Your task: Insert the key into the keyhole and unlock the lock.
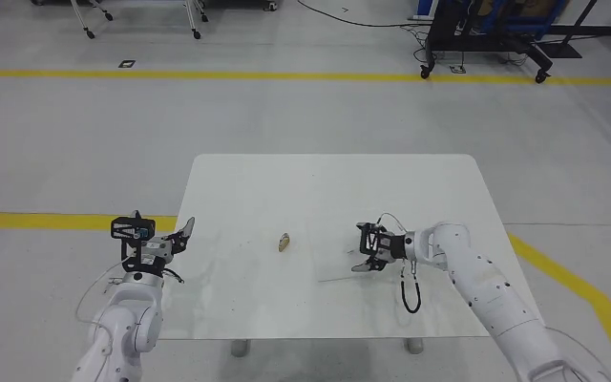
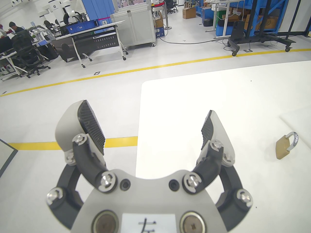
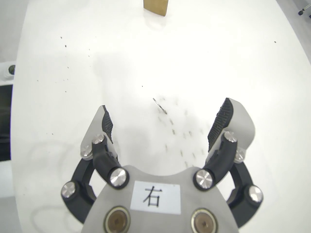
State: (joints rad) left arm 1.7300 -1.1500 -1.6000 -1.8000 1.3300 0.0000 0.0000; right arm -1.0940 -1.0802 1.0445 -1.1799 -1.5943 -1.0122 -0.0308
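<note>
Your right gripper (image 3: 166, 109) stood open and empty; the key (image 3: 159, 106) lay just ahead of it, a thin silvery sliver, brass padlock (image 3: 155, 1) farther on.

The left end effector (image 2: 148, 112) and the right end effector (image 3: 165, 107) both have their two fingers spread wide apart, and the bent arms point the left one forward and the right one in across the table.

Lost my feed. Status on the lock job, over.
Left pincer and right pincer open, empty. Padlock lying untouched. Key just ahead of right pincer. Nothing between key and padlock.
</note>
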